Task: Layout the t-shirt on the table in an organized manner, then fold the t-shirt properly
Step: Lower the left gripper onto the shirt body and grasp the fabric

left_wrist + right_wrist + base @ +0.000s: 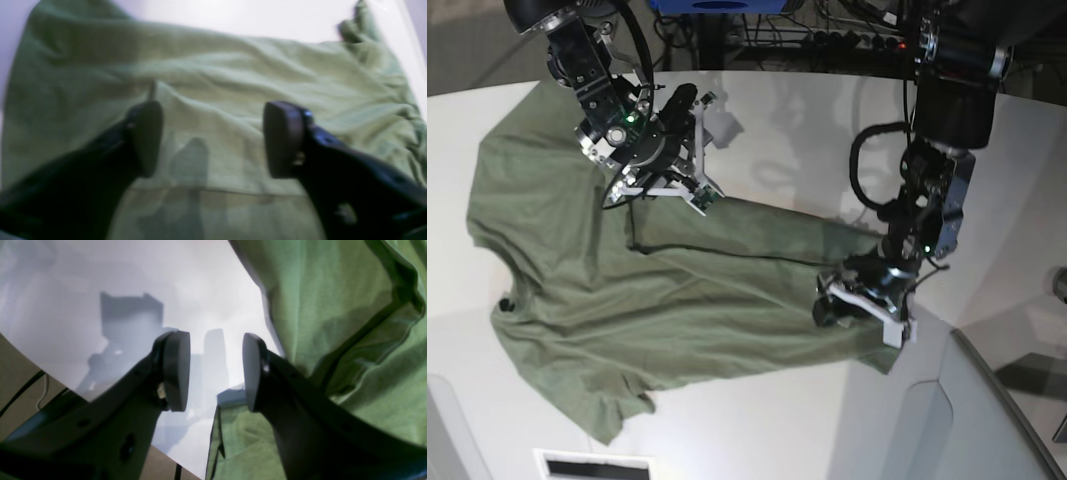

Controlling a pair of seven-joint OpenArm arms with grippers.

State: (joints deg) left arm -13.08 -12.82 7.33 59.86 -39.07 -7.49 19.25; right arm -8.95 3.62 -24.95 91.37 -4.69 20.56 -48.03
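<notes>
Spanning nearly the whole base view, the table [757, 430] presents a smooth white top with a curved far edge along the upper part of the frame. Across its left and centre lies the t-shirt [577, 270], olive green and wrinkled, spread broadly at the left and narrowing to a band that runs toward the lower right. One sleeve hangs toward the bottom left of the frame, and the cloth's upper left corner reaches close to the table's far edge.

At the lower right corner of the base view stands a grey translucent panel [987, 420], just beside the narrow end of the cloth.

At the upper left of the base view, the right gripper [695, 140] sits over the shirt's upper edge. In the right wrist view its fingers [176, 370] stand apart with bare table and, lower down, green cloth showing in the gap between them; green cloth fills the right side of that frame and passes beneath the right-hand finger. Nothing is held.

At the centre right of the base view, the left gripper [857, 305] is low over the narrow end of the shirt. In the left wrist view, which is blurred, its fingers [146, 136] are spread wide above the fabric, with cloth visible across the gap and nothing clasped between them.
</notes>
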